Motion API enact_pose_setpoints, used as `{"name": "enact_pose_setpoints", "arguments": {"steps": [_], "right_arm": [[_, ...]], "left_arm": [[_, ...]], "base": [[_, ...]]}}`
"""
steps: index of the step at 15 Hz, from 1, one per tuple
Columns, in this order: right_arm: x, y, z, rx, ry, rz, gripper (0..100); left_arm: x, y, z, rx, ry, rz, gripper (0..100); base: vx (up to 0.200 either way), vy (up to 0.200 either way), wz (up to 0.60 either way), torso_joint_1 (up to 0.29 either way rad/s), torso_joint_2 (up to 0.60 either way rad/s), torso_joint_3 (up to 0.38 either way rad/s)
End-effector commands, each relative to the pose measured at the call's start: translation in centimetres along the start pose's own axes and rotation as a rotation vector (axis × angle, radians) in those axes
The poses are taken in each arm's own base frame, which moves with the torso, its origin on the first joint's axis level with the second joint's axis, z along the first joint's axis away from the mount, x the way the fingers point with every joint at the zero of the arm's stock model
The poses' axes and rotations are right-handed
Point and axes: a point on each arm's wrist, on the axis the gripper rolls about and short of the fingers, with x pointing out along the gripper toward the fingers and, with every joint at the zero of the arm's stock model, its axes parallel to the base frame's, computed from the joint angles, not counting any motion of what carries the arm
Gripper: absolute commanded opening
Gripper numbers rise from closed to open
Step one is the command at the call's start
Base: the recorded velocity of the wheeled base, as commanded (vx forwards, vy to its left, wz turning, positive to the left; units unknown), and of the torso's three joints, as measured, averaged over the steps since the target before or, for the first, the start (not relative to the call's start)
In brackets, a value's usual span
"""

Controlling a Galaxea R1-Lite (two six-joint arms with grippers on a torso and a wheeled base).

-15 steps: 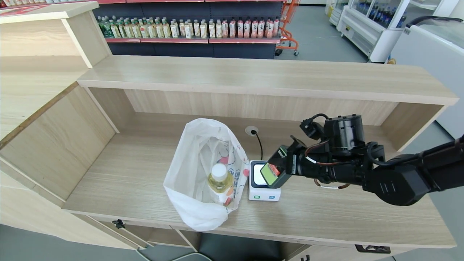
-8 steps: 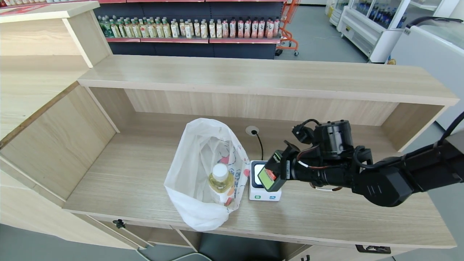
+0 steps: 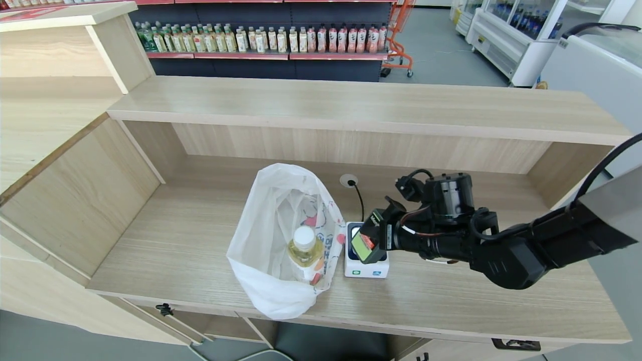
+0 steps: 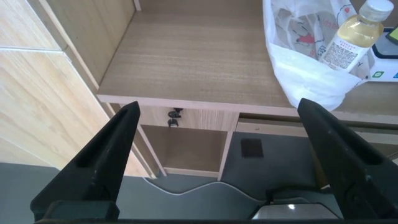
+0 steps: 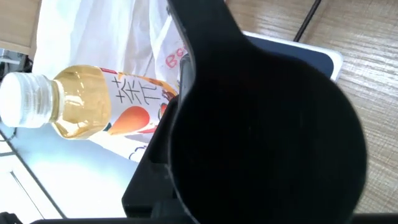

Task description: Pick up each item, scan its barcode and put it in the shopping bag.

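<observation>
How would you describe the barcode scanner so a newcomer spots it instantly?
On the pale wooden checkout counter, look just right of the white plastic shopping bag. The scanner is the small white box with a dark glass top, under the green-faced packet in the right tool; a black cable runs from behind it.

Holds right arm (image 3: 531, 245) stretched level from right edge to frame centre, right gripper (image 3: 369, 239) clamped round a green-faced box (image 3: 362, 244); holds left gripper (image 4: 219, 111) spread wide across lower frame.
</observation>
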Motion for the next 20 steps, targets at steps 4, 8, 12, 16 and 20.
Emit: {"name": "enact_pose_setpoints", "arguments": {"steps": [4, 8, 12, 16, 20], "right_arm": [[1.2, -0.3, -0.2, -0.002, -0.002, -0.007, 0], [2.3, -0.1, 0.2, -0.007, -0.014, 0.008, 0], [2.8, -0.2, -0.3, -0.006, 0.002, 0.002, 0], [3.1, -0.3, -0.4, -0.006, 0.003, -0.005, 0], [1.4, 0.7, 1.9, -0.041, -0.075, 0.015, 0]], "left_arm": [[0.0, 0.0, 0.0, 0.000, 0.000, 0.000, 100], [0.0, 0.0, 0.0, -0.002, 0.000, 0.000, 100], [0.0, 0.0, 0.0, -0.002, 0.000, 0.000, 100], [0.0, 0.0, 0.0, -0.002, 0.000, 0.000, 100], [0.0, 0.0, 0.0, 0.000, 0.000, 0.000, 100]], "base": [[0.000, 0.000, 0.00, 0.000, 0.00, 0.000], [0.000, 0.000, 0.00, 0.000, 0.00, 0.000], [0.000, 0.000, 0.00, 0.000, 0.00, 0.000], [0.000, 0.000, 0.00, 0.000, 0.00, 0.000], [0.000, 0.000, 0.00, 0.000, 0.00, 0.000]]}}
